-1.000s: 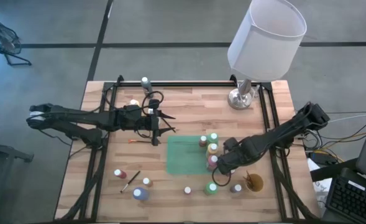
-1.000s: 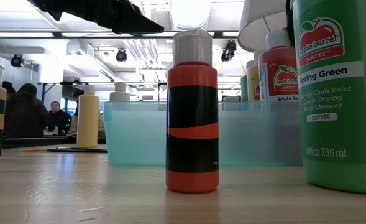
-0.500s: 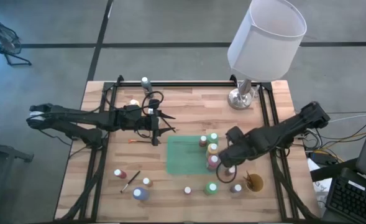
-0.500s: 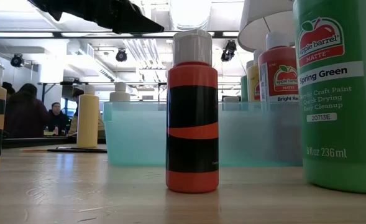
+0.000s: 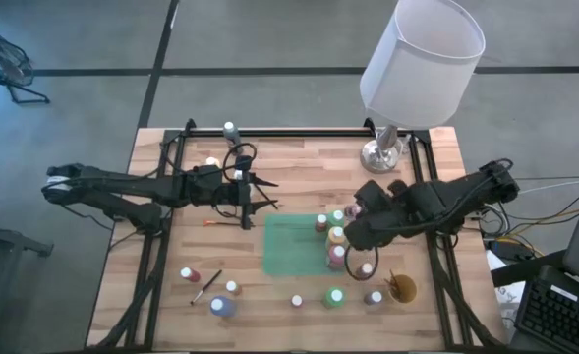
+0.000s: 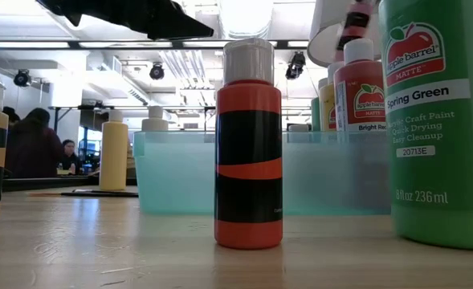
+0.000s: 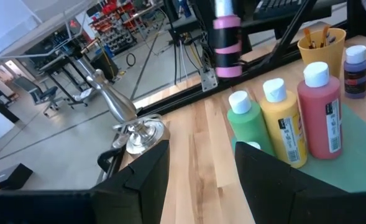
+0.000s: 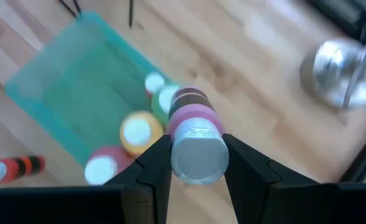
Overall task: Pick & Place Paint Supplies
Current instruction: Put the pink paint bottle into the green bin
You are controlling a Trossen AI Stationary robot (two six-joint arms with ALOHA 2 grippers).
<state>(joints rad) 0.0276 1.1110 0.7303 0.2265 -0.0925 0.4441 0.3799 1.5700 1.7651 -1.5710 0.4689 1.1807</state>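
You see four paint bottles [image 5: 335, 236] standing on the mat's [image 5: 291, 246] right edge; the lamp [image 5: 385, 149] stands behind them.

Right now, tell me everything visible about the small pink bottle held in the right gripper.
The small pink bottle with a dark band and a pale cap looks like glossy plastic. It is clamped between the right gripper's two dark fingers, lifted clear of the wooden table, above the bottles standing on the green tray. In the left wrist view it hangs upright in the air. Only the fingers touch it.

Green bottle [image 6: 434, 120] labelled "apple barrel MATTE Spring Green 20713E", red bottle [image 6: 360, 88] "Bright Red"
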